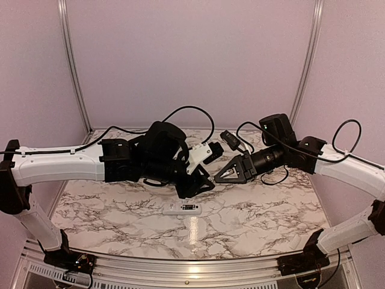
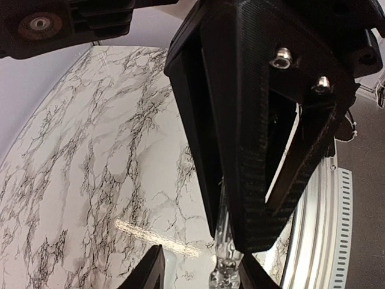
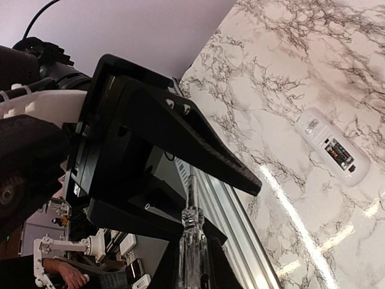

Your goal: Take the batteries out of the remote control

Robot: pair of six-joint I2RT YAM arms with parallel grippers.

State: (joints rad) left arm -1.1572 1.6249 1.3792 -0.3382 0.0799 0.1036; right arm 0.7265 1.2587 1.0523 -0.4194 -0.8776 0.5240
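The white remote control [image 1: 182,208] lies flat on the marble table in front of both grippers. In the right wrist view the remote control [image 3: 332,147] shows its open back compartment, with dark batteries [image 3: 339,153] inside. I cannot count them. My right gripper [image 3: 192,274] is shut on the clear handle of a screwdriver [image 3: 193,241], whose thin grey shaft points at the left gripper's fingers. My left gripper [image 2: 198,278] has its jaws apart, and the screwdriver [image 2: 225,265] lies against one finger. The two grippers, left [image 1: 201,180] and right [image 1: 218,176], meet tip to tip above the table, behind the remote.
Black cables [image 1: 192,111] loop behind the arms, with a small black connector [image 1: 228,139] near the back. The metal rail of the table's front edge [image 1: 192,268] runs along the near side. Enclosure walls stand at the left, right and back.
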